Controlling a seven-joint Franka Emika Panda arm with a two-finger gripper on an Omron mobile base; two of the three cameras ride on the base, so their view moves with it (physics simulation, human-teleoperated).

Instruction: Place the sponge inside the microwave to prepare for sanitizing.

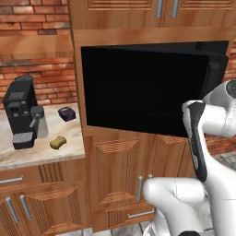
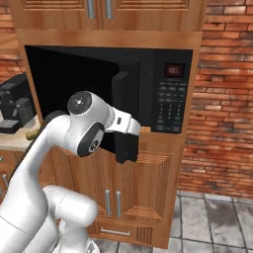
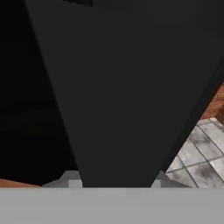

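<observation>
The microwave [image 1: 147,87] is built into the wooden cabinet wall, and its wide dark door [image 2: 129,108] stands swung out toward the room, so the black inside is visible. In the right base view the keypad panel [image 2: 170,106] with the small red display [image 2: 174,70] sits at the right side of the microwave. The white arm reaches to the edge of the open door. In the hand view the dark door panel is very close in front of the gripper [image 3: 114,183], and its two tips stand on both sides of the panel's lower edge, narrow; I cannot tell if they really press on it.

The sponge [image 1: 58,142] lies on the worktop [image 1: 41,154] to the left of the microwave, just to the right of the black coffee machine [image 1: 22,110]. A small dark purple box [image 1: 67,113] lies on the same worktop, between the coffee machine and the microwave cabinet, behind the sponge.
</observation>
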